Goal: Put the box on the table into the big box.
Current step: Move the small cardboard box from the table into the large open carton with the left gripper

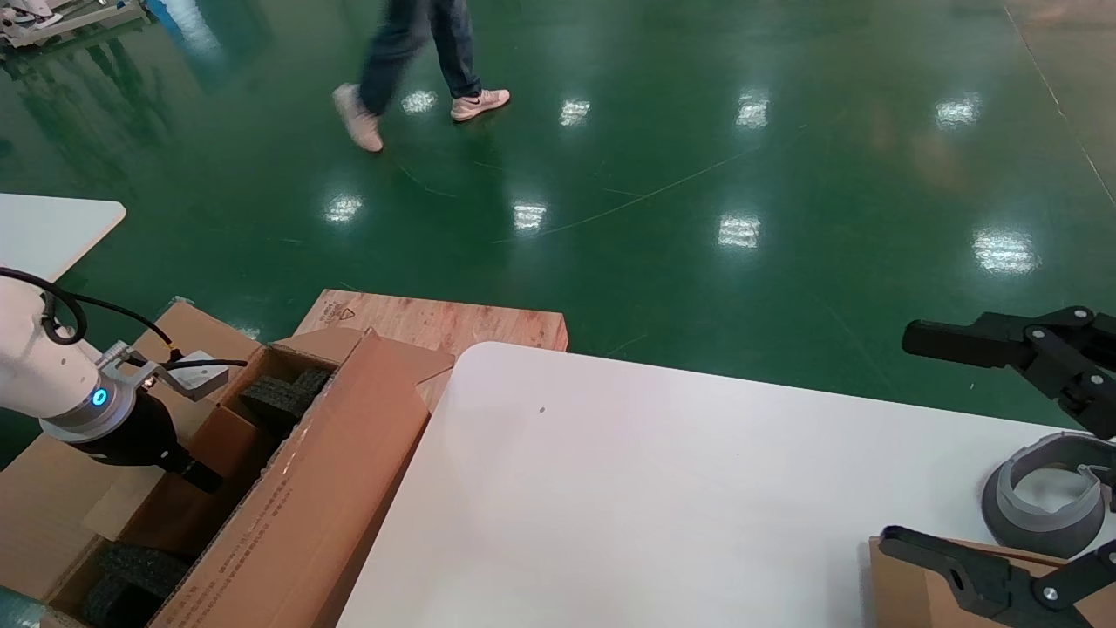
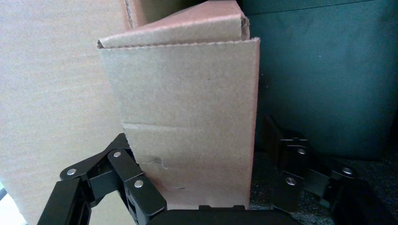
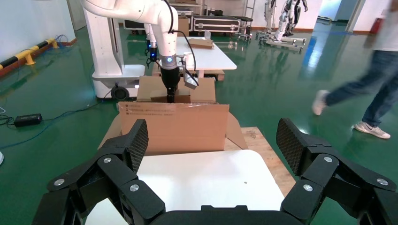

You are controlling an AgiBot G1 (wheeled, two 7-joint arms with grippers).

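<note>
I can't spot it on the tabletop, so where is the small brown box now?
The box sits between the left gripper's fingers, lowered inside the big box at the head view's lower left, beside the table.

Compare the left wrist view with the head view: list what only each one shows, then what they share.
Only the left wrist view: the small box close up, between the left gripper's opening jaws, upright against a cardboard wall.

Only the head view: the white table, the plywood board, the green floor, a passer-by's legs, and the open right gripper over the table's edge.

Both: the left gripper reaching down into the big box beside its black foam.
</note>
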